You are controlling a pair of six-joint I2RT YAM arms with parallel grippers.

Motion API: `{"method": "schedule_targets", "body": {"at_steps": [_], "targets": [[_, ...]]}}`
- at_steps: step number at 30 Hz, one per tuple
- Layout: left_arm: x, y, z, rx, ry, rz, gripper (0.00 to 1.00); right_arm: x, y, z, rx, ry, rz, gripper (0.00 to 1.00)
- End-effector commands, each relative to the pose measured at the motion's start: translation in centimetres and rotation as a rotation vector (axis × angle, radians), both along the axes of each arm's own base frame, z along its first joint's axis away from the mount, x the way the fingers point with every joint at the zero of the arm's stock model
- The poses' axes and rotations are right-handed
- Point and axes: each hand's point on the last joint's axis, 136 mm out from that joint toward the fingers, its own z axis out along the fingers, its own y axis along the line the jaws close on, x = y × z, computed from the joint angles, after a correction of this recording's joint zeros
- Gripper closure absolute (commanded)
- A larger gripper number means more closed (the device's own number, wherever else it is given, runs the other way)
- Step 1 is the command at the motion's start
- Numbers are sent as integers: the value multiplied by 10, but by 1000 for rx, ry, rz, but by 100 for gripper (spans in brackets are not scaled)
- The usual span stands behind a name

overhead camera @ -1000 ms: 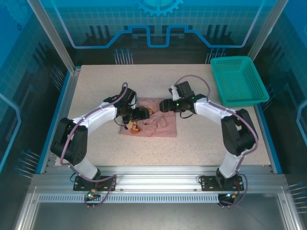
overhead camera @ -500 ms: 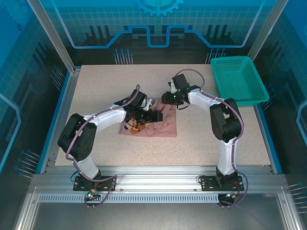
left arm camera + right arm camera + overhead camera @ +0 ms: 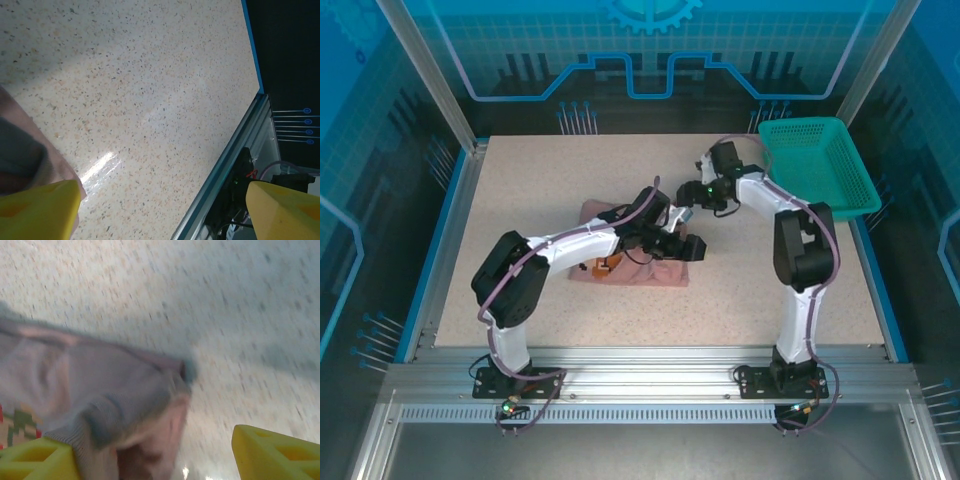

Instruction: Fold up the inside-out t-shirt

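T-shirt (image 3: 655, 274) bunched on table (image 3: 520, 190); left tool (image 3: 165, 205) apart at its edge; right tool (image 3: 150, 452) apart, unclamped.

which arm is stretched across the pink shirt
The left arm: its forearm lies over the t-shirt, left gripper at the cloth's right edge. The right arm comes in from the teal basket side, over the table.

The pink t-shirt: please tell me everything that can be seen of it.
The t-shirt is dusty pink soft cloth, lying crumpled in a rectangle near the middle of the speckled table. A small orange-red mark shows at its near left edge. The left arm lies across it. In the right wrist view, a bunched fold rests against one yellow finger of the right gripper.
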Motion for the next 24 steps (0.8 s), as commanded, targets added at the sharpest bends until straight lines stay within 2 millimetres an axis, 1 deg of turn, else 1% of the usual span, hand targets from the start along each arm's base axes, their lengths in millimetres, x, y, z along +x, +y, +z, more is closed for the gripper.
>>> {"method": "schedule_targets", "body": {"at_steps": [1,2,4,6,7,9,11,13,15,18,20,22,24], "targets": [[-5,25,32,-17,-129,-10,11,-39,-12,32,44,-17,15,27],[-4,36,34,-19,-136,16,11,-52,-11,33,66,-15,20,27],[2,66,32,-8,-124,95,11,-81,-5,34,120,-12,43,25],[7,91,29,-2,-115,162,11,-104,1,34,126,-20,77,22],[9,103,26,3,-113,194,11,-112,2,34,110,-23,90,22],[13,124,18,38,-101,260,11,-123,7,30,96,-16,102,21],[18,145,7,83,-72,333,11,-134,20,20,119,20,124,22],[24,163,0,95,-40,396,11,-146,35,5,134,64,140,26],[27,173,-3,96,-24,432,11,-150,44,-7,140,87,144,31],[28,178,-4,113,-25,438,11,-146,51,-21,148,114,139,43],[28,180,-5,131,-27,438,11,-143,53,-25,151,120,138,52],[27,186,-9,161,-32,449,11,-142,55,-25,151,118,142,64],[26,193,-12,197,-35,462,12,-141,48,-25,117,119,129,74]]}}
